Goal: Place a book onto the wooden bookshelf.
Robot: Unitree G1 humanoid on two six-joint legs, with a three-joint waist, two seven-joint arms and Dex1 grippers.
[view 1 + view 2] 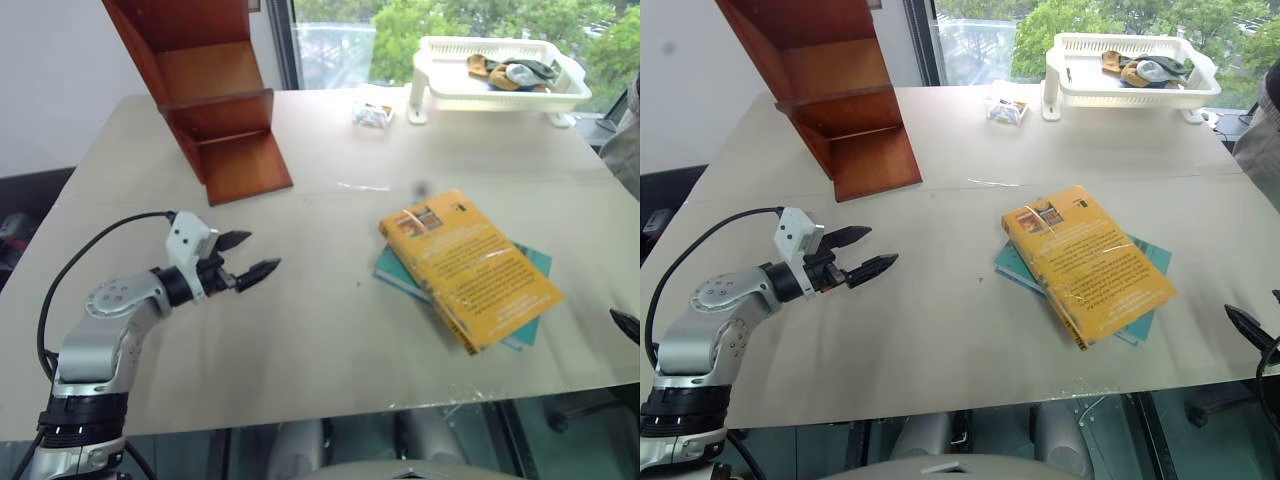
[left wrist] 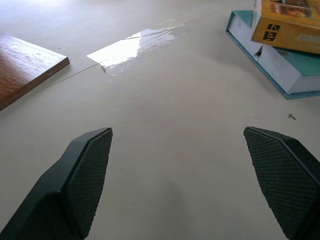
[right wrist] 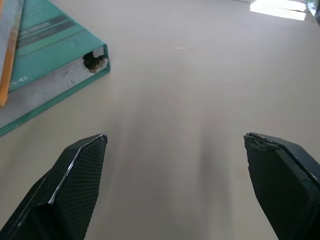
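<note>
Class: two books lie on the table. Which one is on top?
The yellow-orange book is on top. It lies flat and crosswise over the thinner teal book, whose corners stick out beneath it.

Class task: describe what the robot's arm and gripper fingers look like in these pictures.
The left arm is silver-grey metal with black joint rings, a white block at the wrist and a black cable looping behind. Both the left gripper and right gripper have two pointed black fingers with cross-hatched pads.

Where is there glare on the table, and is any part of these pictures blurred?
Left wrist view: a bright glare patch on the table, between the wooden bookshelf edge and the book. Right wrist view: glare in one far corner, and the near gripper fingers look soft. Left eye view: a thin glint at mid-table; the book is sharp.
</note>
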